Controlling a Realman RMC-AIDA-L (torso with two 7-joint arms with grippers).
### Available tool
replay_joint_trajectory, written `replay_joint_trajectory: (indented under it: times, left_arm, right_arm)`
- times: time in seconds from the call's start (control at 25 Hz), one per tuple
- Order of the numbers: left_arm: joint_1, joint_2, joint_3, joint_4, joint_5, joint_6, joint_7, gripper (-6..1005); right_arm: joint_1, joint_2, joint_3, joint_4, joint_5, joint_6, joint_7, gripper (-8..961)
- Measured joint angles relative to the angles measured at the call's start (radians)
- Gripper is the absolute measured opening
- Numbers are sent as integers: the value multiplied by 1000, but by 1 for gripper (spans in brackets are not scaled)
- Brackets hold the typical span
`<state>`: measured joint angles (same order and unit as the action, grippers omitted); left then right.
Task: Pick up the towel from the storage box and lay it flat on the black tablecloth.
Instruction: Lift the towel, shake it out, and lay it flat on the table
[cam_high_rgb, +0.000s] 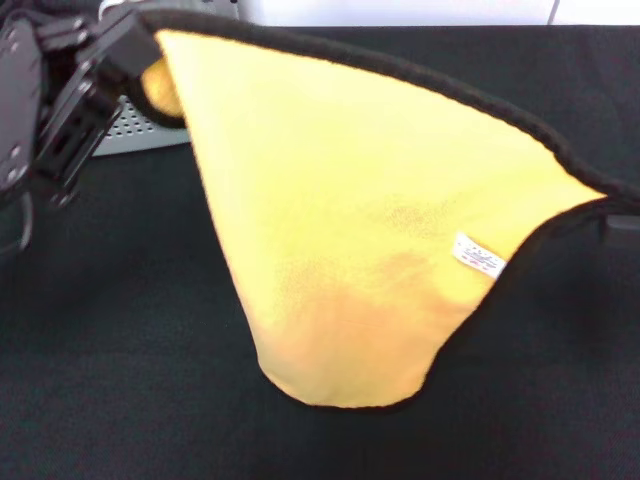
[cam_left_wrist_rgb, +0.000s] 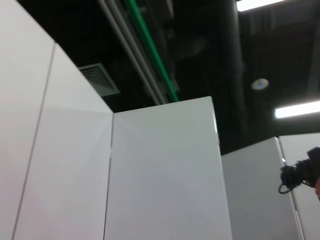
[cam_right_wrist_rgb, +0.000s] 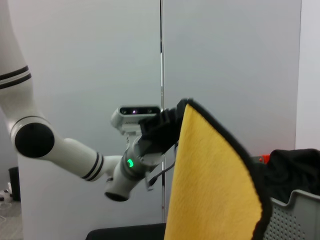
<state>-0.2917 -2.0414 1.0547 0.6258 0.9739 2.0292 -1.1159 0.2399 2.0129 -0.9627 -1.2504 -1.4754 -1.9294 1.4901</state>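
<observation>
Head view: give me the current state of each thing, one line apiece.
towel: lifted clear of the box, stretched between both hands, yellow face toward the camera, sagging to a point, not yet flat.
left hand: raised, shut on one towel corner.
right hand: at the view's right edge, at the opposite corner; grip not visible.
storage box: behind the towel, mostly hidden.
black tablecloth: spread below, nothing laid on it yet.

We see the left gripper (cam_high_rgb: 140, 50) raised high at the far left in the head view, fingers clamped on a corner of the towel (cam_high_rgb: 350, 230). From the right wrist view, the left arm bends at the elbow. The right gripper (cam_high_rgb: 622, 222) barely shows at the right edge, at the towel's other corner.
</observation>
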Motion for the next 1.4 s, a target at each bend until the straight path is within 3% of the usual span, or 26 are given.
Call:
replay_joint_trajectory:
  times: [0.28, 0.56, 0.8, 0.96, 1.2, 1.4]
  left_arm:
    - [114, -12, 46, 29, 6, 7, -106, 14]
    - [274, -13, 225, 141, -4, 8, -127, 14]
    - [416, -4, 364, 247, -10, 9, -130, 14]
    - [436, -2, 376, 223, -38, 9, -132, 14]
    - [421, 42, 457, 291, -143, 12, -215, 14]
    - [401, 52, 466, 274, -170, 11, -294, 14]
  right_arm:
    - [-73, 1, 16, -140, 68, -105, 107, 6]
    - [-145, 9, 3, -121, 85, -214, 98, 8]
    - [-237, 6, -42, -110, 100, -223, 47, 10]
    - [-249, 0, -42, -76, 81, -226, 22, 11]
    - [-255, -3, -59, -150, 120, -230, 48, 12]
    - [-239, -9, -63, -166, 161, -229, 142, 14]
